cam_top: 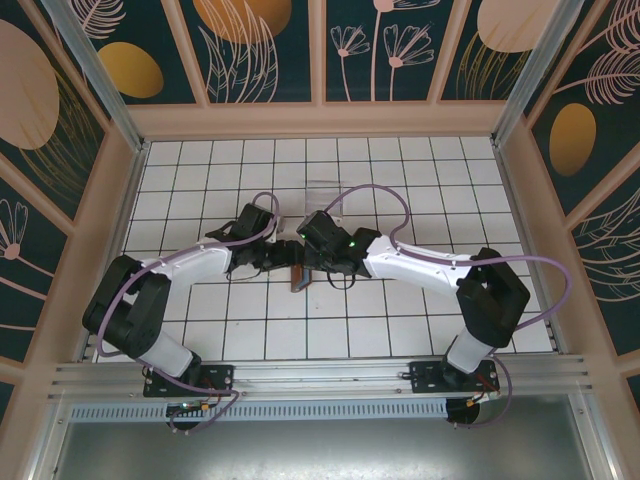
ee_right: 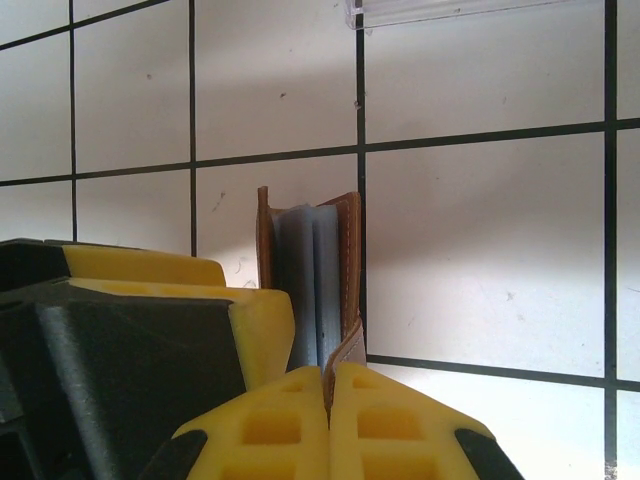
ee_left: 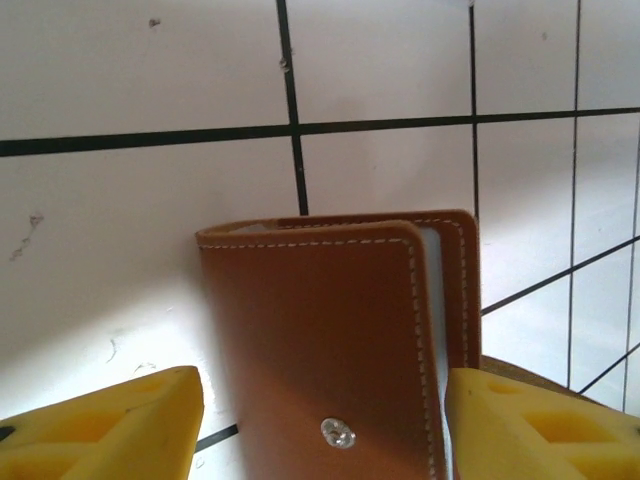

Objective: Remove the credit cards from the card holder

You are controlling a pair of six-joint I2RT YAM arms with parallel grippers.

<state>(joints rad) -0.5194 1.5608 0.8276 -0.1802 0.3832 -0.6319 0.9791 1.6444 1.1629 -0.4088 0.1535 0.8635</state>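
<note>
The card holder (ee_left: 330, 340), a brown leather wallet with a metal snap, stands on edge between my two grippers at mid-table (cam_top: 300, 277). My left gripper (ee_left: 320, 430) is open around it: the left finger (ee_left: 110, 420) stands clear of the leather and the right finger (ee_left: 540, 420) sits against its edge. My right gripper (ee_right: 330, 400) is shut on the wallet's snap tab (ee_right: 345, 350). The wallet's grey-blue inside (ee_right: 310, 280) faces the right wrist camera. The credit cards are hidden inside.
A clear plastic box (cam_top: 325, 195) lies on the white tiled floor just beyond the grippers, its edge at the top of the right wrist view (ee_right: 450, 10). Wooden walls (cam_top: 320, 120) enclose the floor on three sides.
</note>
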